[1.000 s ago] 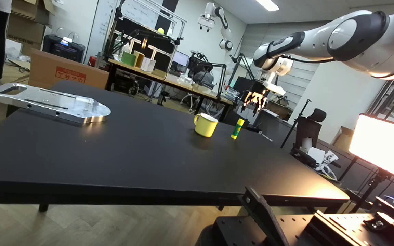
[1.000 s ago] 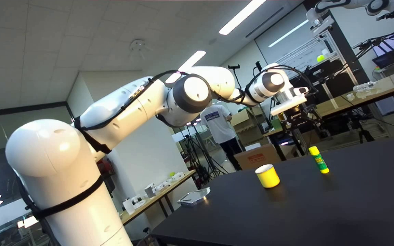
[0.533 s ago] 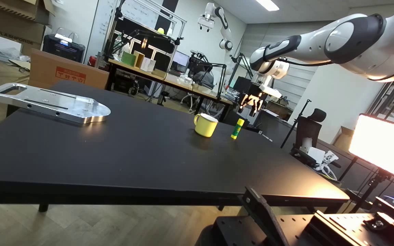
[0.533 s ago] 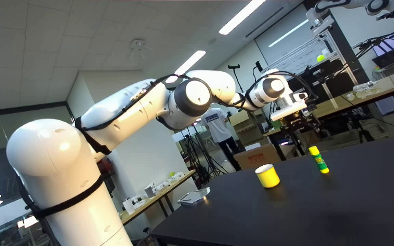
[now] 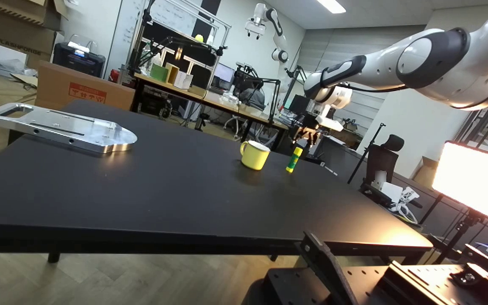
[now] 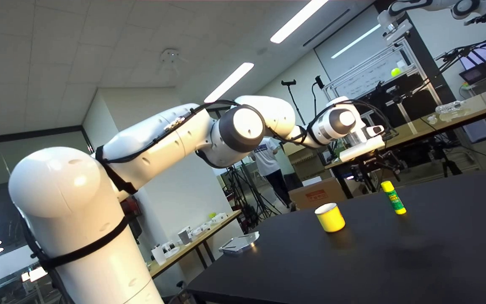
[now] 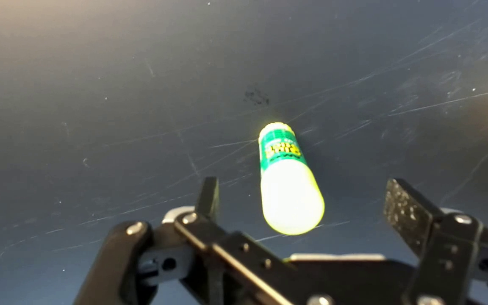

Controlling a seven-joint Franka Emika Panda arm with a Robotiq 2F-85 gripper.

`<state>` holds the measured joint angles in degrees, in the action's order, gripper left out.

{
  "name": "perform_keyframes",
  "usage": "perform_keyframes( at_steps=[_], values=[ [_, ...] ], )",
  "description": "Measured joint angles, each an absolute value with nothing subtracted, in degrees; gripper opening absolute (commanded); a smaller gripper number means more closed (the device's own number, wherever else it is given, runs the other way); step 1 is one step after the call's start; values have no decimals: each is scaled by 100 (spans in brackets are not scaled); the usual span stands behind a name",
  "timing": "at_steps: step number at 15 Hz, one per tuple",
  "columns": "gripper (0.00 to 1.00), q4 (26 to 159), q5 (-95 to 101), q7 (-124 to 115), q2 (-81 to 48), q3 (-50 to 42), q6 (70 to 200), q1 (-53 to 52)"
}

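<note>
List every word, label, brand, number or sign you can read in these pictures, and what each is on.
"FLASHFORGE": a stacked cardboard box, in an exterior view.
Not readable:
Green glue stick: lettering upside down in the wrist view, too blurred to be sure of.
Red label on the long box: too small.
Whiteboard: handwriting, too blurred.
Person's shirt: print, too blurred.

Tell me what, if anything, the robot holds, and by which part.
Nothing is held: the black, jointed fingers stand open, apart from the cylindrical, yellow-and-green, plastic-looking glue stick.
</note>
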<state>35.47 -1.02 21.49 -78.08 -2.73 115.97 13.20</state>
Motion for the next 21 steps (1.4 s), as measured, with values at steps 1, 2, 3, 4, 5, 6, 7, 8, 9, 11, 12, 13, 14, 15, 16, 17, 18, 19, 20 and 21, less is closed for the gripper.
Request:
perform_keyframes(
  at_steps=[1, 2, 3, 4, 5, 6, 7, 8, 9, 11, 12, 13, 14, 15, 16, 17, 18, 19, 20, 21],
  values=[
    [67, 3546, -102, 2149, -7841, -273, 11642, 1321],
    [60, 3546, -105, 2149, -7871, -273, 11692, 1322],
    [51, 3545, -107, 2149, -7904, -273, 11751, 1322],
    [45, 3546, -107, 2149, -7932, -273, 11792, 1322],
    [37, 3545, -107, 2149, -7954, -273, 11832, 1323],
    [31, 3545, -107, 2149, -7967, -273, 11843, 1324],
    [25, 3545, -107, 2149, -7971, -273, 11843, 1325],
    [17, 3544, -107, 2148, -7971, -273, 11839, 1328],
    [11, 3540, -107, 2145, -7971, -273, 11828, 1330],
    [9, 3530, -108, 2140, -7960, -273, 11818, 1329],
    [9, 3528, -108, 2141, -7937, -272, 11817, 1326],
    [9, 3522, -108, 2143, -7897, -271, 11817, 1317],
    [9, 3515, -108, 2144, -7842, -271, 11816, 1305],
    [9, 3514, -108, 2149, -7762, -270, 11803, 1286],
    [9, 3513, -108, 2156, -7669, -267, 11770, 1260],
    [9, 3514, -108, 2164, -7567, -264, 11711, 1228],
    [9, 3519, -107, 2180, -7457, -261, 11654, 1188],
    [9, 3526, -107, 2214, -7355, -256, 11588, 1143],
    [9, 3536, -107, 2261, -7256, -247, 11518, 1092],
    [9, 3554, -107, 2315, -7158, -223, 11456, 1035]
  ],
)
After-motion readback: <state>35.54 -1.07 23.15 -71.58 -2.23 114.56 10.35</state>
